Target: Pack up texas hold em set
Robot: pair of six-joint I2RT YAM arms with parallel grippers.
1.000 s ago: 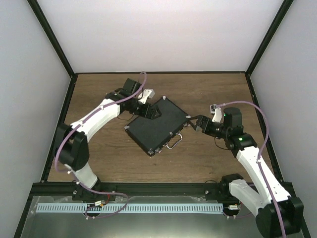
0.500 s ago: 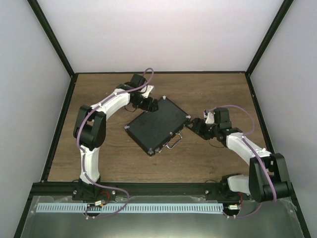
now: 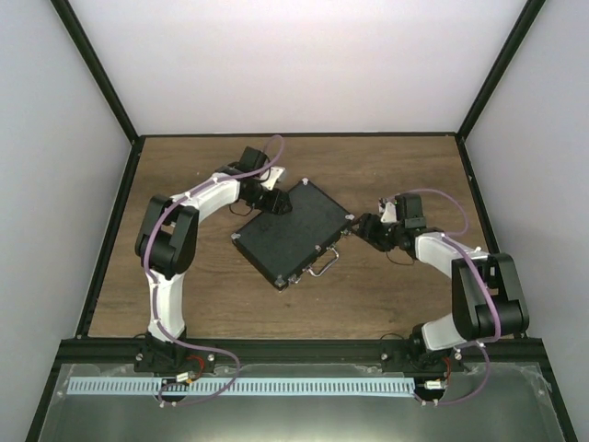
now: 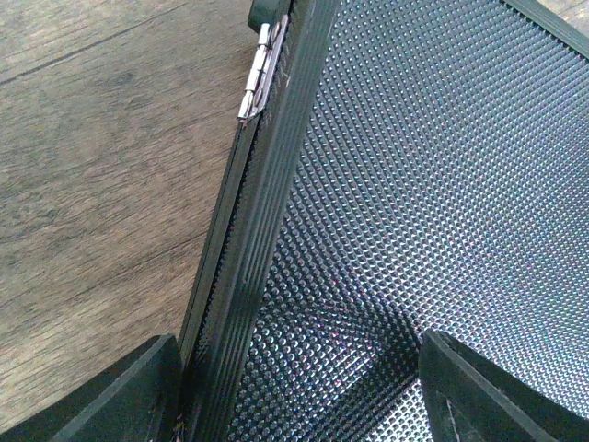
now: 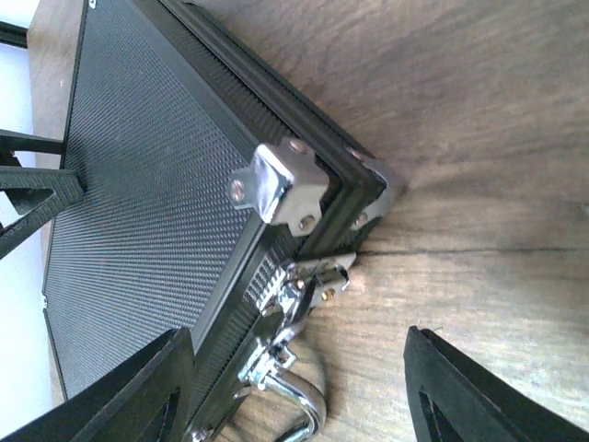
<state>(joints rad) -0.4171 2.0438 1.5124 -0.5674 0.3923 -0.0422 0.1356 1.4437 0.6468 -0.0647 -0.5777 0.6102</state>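
**Closed black case at mid-table, a gripper at each end**

Brown wood-grain table [image 3: 396, 170], boxed in by plain pale walls [image 3: 294, 64] and black frame posts [image 3: 92, 69]. Along the bottom of the overhead frame, a pale slotted rail [image 3: 239, 387] on grey metal. Purple cables [image 3: 273, 147] looped over both white-and-black arms.

At the centre of the overhead frame: the black case [image 3: 290, 235], lid closed, flat on the wood and turned diamond-wise. Silver handle [image 3: 324, 267] on its lower-right edge. Dimpled lid, ribbed black rim, and a silver hinge [image 4: 258, 69] at the top centre of the left wrist view.

Left gripper [image 3: 274, 204] at the case's upper-left edge, jaws partly open and astride the rim. One of its fingers [image 4: 110, 396] at lower left on the wood side, the other at lower right over the lid. Nothing clamped; contact with the case impossible to tell.

Right gripper [image 3: 365, 227] at the case's right corner, jaws likewise partly open and holding nothing. Silver corner cap [image 5: 281, 189] and latch [image 5: 308, 276] in the middle of the right wrist view, framed by the two dark fingers. One finger at lower left over the lid, the other at lower right over bare wood.
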